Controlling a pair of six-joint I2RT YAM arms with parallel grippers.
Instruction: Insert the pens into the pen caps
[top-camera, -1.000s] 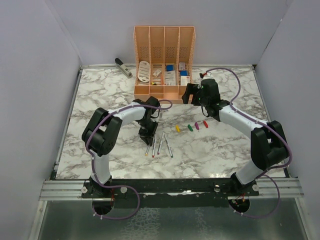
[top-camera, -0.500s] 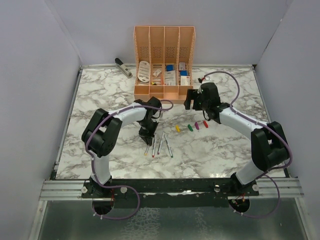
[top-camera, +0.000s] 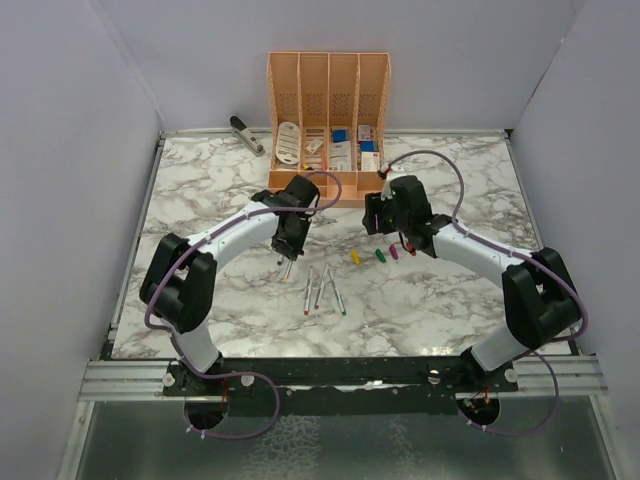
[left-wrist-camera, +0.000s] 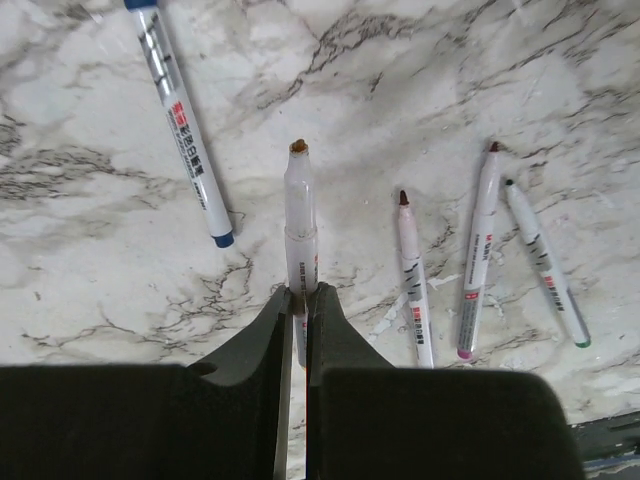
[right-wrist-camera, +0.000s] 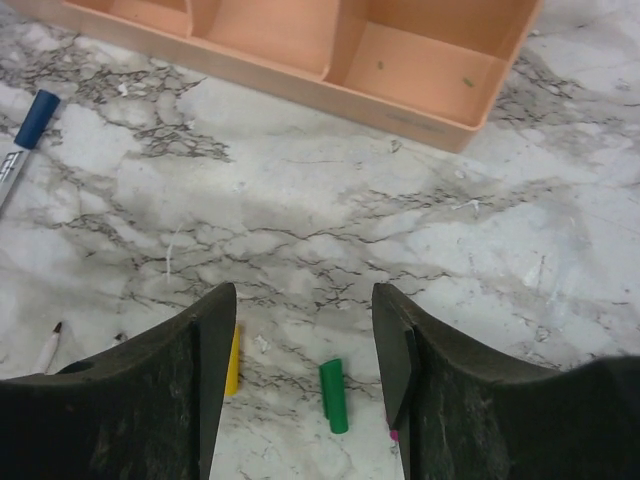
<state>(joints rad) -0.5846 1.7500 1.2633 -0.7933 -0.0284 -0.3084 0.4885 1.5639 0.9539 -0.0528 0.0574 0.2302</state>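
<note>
My left gripper (left-wrist-camera: 300, 295) is shut on a silver-grey pen (left-wrist-camera: 300, 215) with an orange-brown tip, held above the marble; from above the gripper (top-camera: 286, 248) has the pen (top-camera: 284, 268) sticking out below it. Three more pens (left-wrist-camera: 478, 262) lie side by side on the table (top-camera: 321, 288). A pen with a blue cap on it (left-wrist-camera: 185, 125) lies apart. My right gripper (right-wrist-camera: 302, 292) hangs open over the green cap (right-wrist-camera: 334, 395), with the yellow cap (right-wrist-camera: 232, 362) by its left finger and a sliver of purple cap (right-wrist-camera: 394, 436) by its right. A red cap (top-camera: 410, 248) ends the row.
The peach desk organiser (top-camera: 328, 130) stands at the back centre, its front tray (right-wrist-camera: 400, 50) just beyond my right gripper. A grey stapler (top-camera: 246, 135) lies at the back left. Grey walls close in the marble table (top-camera: 200, 200) on both sides.
My left gripper closed on a pen from the group and lifted it away towards the back. My right gripper moved down and towards the front over the caps, its jaws narrowing.
</note>
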